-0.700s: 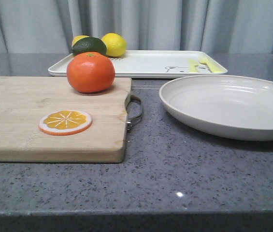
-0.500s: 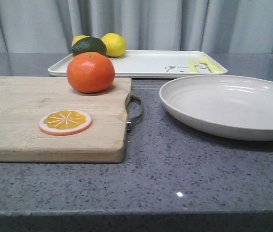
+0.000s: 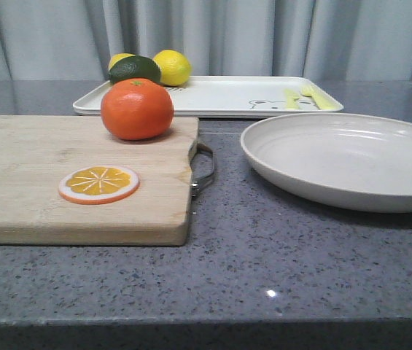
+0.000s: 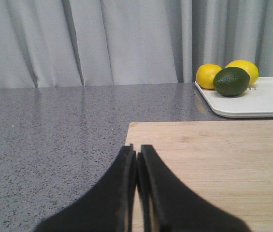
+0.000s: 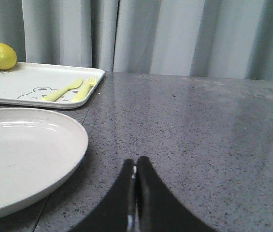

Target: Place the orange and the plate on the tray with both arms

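While both arms sit low over the speckled grey tabletop (image 3: 278,255), left gripper (image 4: 137,159) and right gripper (image 5: 135,166) have jaws pressed together, empty. Glossy orange (image 3: 137,109) rests on the wooden cutting board (image 3: 45,189)'s far corner. Shallow off-white plate (image 3: 344,157) lies right; the rectangular tray (image 3: 227,95) behind.

The left gripper (image 4: 136,157) and the right gripper (image 5: 136,166) each show two matte black fingers, wide at the base and curving to narrow tips at 12 o'clock, with a thin pale line along the seam between them.
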